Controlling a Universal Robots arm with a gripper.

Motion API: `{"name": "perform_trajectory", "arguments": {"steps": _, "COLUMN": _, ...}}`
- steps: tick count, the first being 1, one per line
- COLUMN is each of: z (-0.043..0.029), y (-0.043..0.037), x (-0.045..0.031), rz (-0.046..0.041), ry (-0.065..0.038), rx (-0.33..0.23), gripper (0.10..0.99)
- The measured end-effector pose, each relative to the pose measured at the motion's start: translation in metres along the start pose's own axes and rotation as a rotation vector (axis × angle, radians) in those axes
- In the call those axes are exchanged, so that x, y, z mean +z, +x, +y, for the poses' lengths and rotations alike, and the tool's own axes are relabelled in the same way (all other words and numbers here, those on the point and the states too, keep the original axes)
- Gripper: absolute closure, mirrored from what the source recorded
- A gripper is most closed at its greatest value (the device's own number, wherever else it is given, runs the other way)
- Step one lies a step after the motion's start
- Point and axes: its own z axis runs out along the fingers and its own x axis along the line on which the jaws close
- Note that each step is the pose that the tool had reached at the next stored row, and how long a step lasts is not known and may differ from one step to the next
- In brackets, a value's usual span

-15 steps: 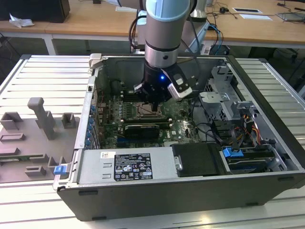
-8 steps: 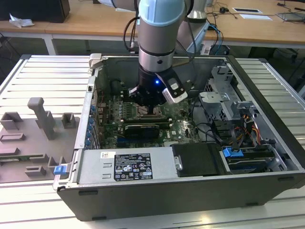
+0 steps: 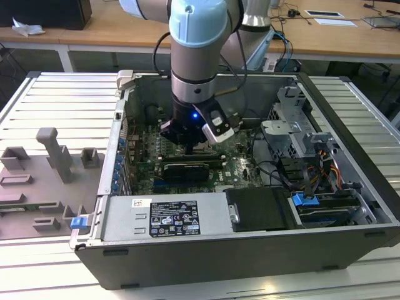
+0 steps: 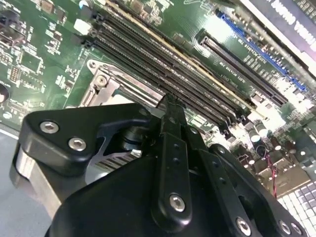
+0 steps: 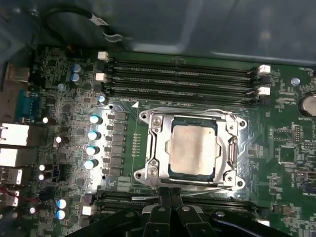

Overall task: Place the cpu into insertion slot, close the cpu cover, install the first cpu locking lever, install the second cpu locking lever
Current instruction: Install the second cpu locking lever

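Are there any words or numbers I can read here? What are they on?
Black label on the grey box: print too small to read.
Small sticker beside it: too small to read.
Green board: tiny white marks, too blurred to read.
Cpu: no print that I can make out.

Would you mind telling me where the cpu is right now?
In the first wrist view, the cpu sits in the insertion slot, framed by the cpu cover, with the gripper just beside the socket.
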Motion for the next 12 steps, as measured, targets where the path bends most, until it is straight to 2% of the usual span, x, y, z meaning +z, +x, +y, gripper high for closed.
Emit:
{"name": "perform_trajectory", "arguments": {"steps": 5, "z": -0.0047, "y": 0.0066, "x": 0.0009, "rz": -0.0032, "ry": -0.032, "rx": 0.0, "gripper": 0.98}}
{"name": "perform_trajectory", "arguments": {"steps": 6, "z": -0.0062, "y": 0.0084, "x": 0.0011, "rz": -0.0042, "ry": -0.041, "rx": 0.0, "gripper": 0.98}}
{"name": "perform_trajectory", "arguments": {"steps": 7, "z": -0.008, "y": 0.0111, "x": 0.0011, "rz": -0.0066, "ry": -0.064, "rx": 0.0, "gripper": 0.98}}
{"name": "perform_trajectory", "arguments": {"steps": 8, "z": -0.0087, "y": 0.0123, "x": 0.0013, "rz": -0.0074, "ry": -0.072, "rx": 0.0, "gripper": 0.98}}
{"name": "perform_trajectory", "arguments": {"steps": 11, "z": -0.0176, "y": 0.0176, "x": 0.0027, "rz": -0.0127, "ry": -0.112, "rx": 0.0, "gripper": 0.98}}
{"name": "perform_trajectory", "arguments": {"steps": 12, "z": -0.0188, "y": 0.0182, "x": 0.0026, "rz": -0.0135, "ry": -0.121, "rx": 0.0, "gripper": 0.98}}
